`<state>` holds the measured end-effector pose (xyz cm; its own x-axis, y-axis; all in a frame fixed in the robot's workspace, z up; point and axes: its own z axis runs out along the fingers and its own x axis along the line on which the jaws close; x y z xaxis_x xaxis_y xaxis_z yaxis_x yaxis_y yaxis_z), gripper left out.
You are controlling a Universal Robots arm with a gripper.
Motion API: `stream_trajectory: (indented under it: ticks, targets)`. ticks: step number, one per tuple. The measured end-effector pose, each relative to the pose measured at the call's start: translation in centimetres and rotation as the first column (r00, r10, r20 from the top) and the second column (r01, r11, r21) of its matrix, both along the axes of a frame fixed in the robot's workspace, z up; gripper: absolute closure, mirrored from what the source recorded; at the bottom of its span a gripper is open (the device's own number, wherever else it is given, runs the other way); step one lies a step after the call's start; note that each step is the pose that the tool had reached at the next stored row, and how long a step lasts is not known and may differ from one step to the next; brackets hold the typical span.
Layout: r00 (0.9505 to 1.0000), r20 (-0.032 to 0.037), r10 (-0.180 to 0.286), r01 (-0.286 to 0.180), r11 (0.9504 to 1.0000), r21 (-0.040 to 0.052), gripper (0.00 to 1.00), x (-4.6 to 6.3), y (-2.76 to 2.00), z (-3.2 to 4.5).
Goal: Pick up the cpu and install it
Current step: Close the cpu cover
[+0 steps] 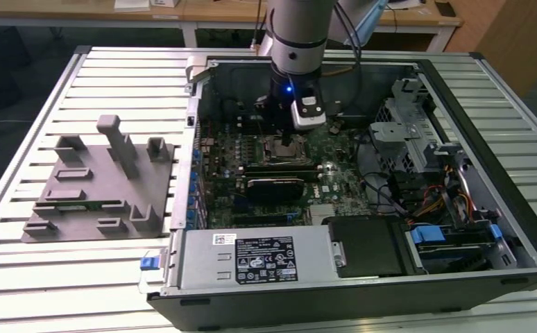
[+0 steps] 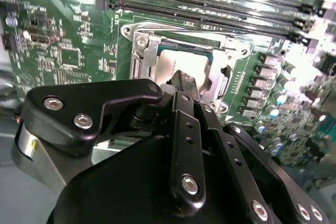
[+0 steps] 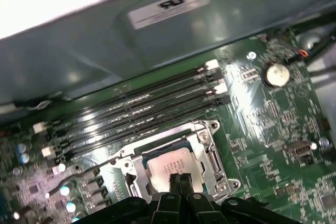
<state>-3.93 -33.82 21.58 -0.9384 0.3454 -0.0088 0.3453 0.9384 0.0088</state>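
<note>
The cpu [image 3: 170,162] is a flat silver square lying inside the metal-framed socket [image 3: 212,153] on the green motherboard of an open computer case. In the second wrist view the cpu [image 2: 170,65] shows just past the black fingers. My gripper [image 3: 179,178] hangs straight over the cpu with its two fingertips pressed together, nothing between them, at or just above the chip's top. In the exterior view my gripper [image 1: 287,141] reaches down into the case over the socket [image 1: 279,148]. In the second wrist view the gripper [image 2: 185,80] hides the near edge of the cpu.
Memory slots [image 3: 136,109] run beside the socket. A grey fixture plate with blocks [image 1: 102,187] lies on the slatted table at the exterior view's left. The power supply [image 1: 250,258], a drive cage [image 1: 417,139] and cables [image 1: 435,201] crowd the case.
</note>
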Motion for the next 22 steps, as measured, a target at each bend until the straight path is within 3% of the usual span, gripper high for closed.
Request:
stream_trajectory:
  ticks: [4, 7, 11, 15, 18, 22]
  targets:
    - [0.9974, 0.0001, 0.072, -0.072, 0.9974, 0.0008, 0.89, 0.0, 0.0, -0.07]
    - [0.9919, 0.0001, 0.127, -0.127, 0.9919, 0.0014, 0.89, 0.0, 0.0, -0.13]
    - [0.9802, 0.0003, 0.198, -0.198, 0.9802, 0.0021, 0.89, 0.0, 0.0, -0.21]
    - [0.964, 0.0007, 0.266, -0.266, 0.964, 0.0026, 0.89, 0.0, 0.0, -0.28]
    - [0.96, 0.0008, 0.28, -0.28, 0.96, 0.0025, 0.89, -0.03, 0.0, -0.28]
    - [0.9596, 0.0021, 0.281, -0.281, 0.9596, 0.0022, 0.89, -0.28, 0.0, -0.29]
